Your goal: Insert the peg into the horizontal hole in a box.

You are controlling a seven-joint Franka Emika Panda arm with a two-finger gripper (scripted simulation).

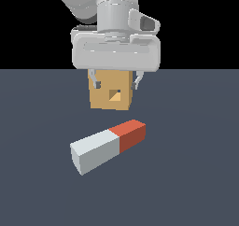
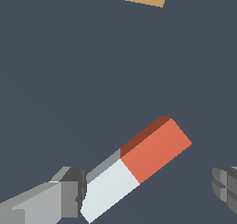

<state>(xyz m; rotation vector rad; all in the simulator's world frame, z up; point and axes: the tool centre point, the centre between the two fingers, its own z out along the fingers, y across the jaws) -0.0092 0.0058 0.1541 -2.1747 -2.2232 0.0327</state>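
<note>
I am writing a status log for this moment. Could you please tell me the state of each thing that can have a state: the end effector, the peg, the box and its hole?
End effector: open, empty, raised above the floor.
Peg: lying flat on the floor, not held, apart from the box.
Box: standing on the floor behind the peg.
Hole: empty, nothing inserted.

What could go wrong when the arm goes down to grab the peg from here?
1. The peg lies askew to the open gripper; in the wrist view one finger sits close to its pale end, so descending without turning the wrist could land a finger on it or knock it.
2. A grip far toward the pale end may let the peg tilt.
3. The hole in the box looks small, so a tilted peg may jam.
</note>
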